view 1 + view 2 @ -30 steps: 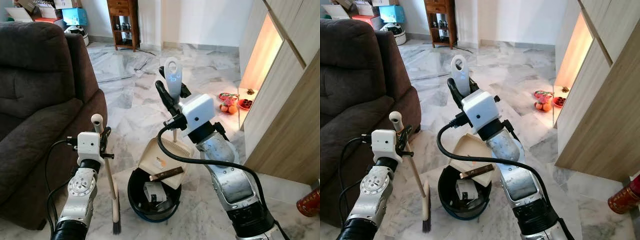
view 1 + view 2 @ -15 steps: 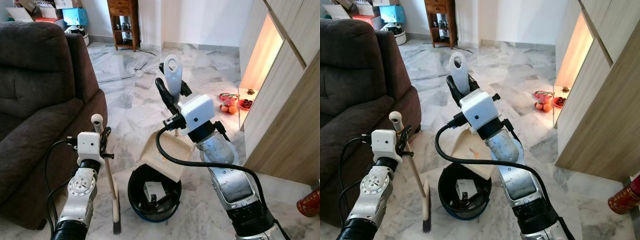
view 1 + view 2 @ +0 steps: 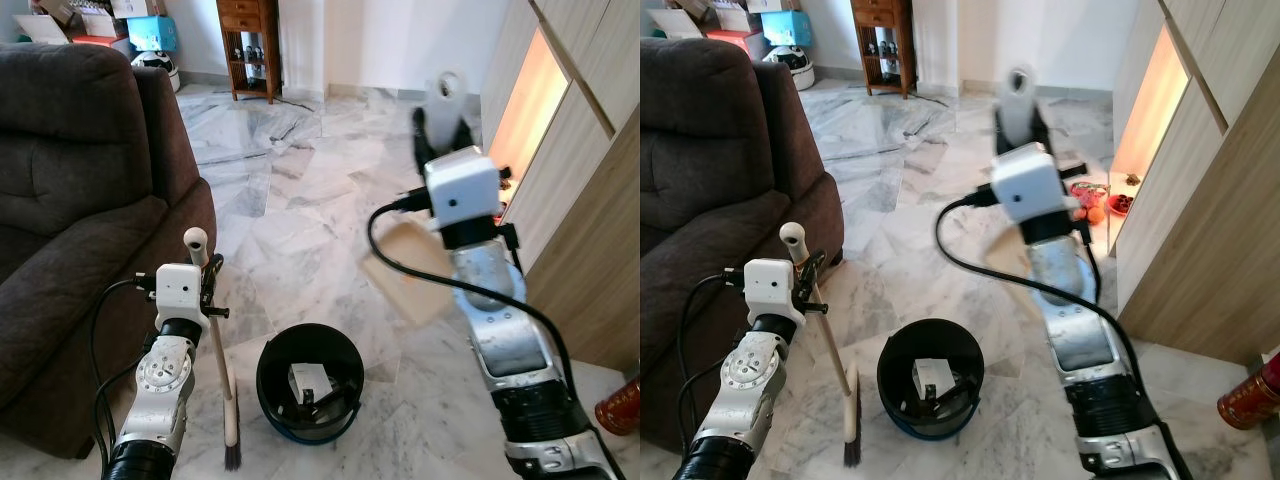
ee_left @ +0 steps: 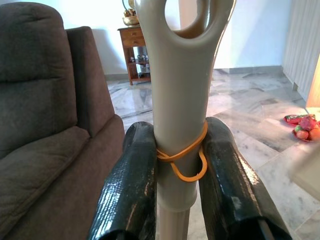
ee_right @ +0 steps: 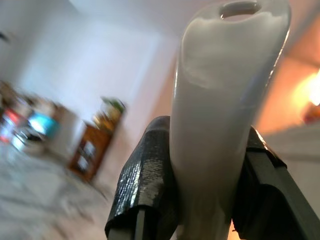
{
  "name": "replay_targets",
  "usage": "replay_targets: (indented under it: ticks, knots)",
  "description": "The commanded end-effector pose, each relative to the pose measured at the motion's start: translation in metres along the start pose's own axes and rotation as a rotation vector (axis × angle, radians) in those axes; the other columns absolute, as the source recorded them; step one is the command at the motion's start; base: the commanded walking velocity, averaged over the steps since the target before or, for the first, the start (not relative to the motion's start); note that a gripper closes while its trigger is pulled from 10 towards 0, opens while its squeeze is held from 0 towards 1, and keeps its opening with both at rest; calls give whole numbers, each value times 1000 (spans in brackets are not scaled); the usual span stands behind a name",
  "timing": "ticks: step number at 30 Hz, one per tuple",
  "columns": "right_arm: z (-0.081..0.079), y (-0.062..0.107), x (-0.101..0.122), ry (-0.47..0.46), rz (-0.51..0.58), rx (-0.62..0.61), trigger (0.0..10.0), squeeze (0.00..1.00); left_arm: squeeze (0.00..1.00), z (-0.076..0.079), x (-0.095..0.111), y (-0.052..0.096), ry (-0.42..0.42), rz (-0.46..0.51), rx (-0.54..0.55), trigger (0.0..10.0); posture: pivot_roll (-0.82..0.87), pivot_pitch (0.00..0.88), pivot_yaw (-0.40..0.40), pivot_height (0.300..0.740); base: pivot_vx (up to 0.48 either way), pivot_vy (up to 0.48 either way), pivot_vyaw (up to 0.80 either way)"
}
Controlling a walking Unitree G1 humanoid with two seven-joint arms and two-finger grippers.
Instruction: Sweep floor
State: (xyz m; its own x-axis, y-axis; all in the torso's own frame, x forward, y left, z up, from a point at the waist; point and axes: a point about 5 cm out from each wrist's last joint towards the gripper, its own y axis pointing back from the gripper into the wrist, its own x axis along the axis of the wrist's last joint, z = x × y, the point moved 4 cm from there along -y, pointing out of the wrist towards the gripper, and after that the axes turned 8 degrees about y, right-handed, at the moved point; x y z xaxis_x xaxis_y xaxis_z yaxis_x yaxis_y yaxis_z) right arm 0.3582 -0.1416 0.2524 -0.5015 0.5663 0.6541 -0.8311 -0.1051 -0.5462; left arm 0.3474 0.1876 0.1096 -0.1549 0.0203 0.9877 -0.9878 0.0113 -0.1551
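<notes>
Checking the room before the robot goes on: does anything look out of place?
Yes: a plate of fruit sits directly on the marble floor by the lit cabinet, and the black bin stands in the open floor. The right gripper holds the dustpan tilted in the air.

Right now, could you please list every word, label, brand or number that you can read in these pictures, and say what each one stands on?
No text can be read.
White carton in the black bin: a dark mark, too small to read.
Boxes behind the sofa: any printing is too small to read.
Dustpan in the right gripper: blurred.
Broom in the left gripper: no marking.
</notes>
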Motion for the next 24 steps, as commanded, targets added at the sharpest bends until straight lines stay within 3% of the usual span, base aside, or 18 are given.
replay_targets:
  ticks: [1, 7, 9, 15, 24]
  knots:
    - [5, 5, -14, 0, -52, -45, 10000, 0, 0, 1, 11, -2, -24, 46, -22, 10000, 127, 0, 30, 740, 0, 0, 0]
    - [-4, 33, -59, 16, -199, -42, 10000, 0, 0, 5, 7, 2, -13, 28, -48, 10000, 127, 0, 35, 740, 0, 0, 0]
    - [-4, 35, -62, 21, -207, -43, 10000, 0, 0, 5, 7, 3, -11, 28, -50, 10000, 127, 0, 35, 740, 0, 0, 0]
    - [-3, 56, -100, -28, -360, -80, 10000, 0, 0, 5, 6, 5, -6, 24, -57, 10000, 127, 0, 32, 740, 0, 0, 0]
    - [1, 61, -111, -47, -405, -109, 10000, 0, 0, 7, 1, 9, -14, 2, -68, 10000, 112, 0, 36, 740, 0, 0, 0]
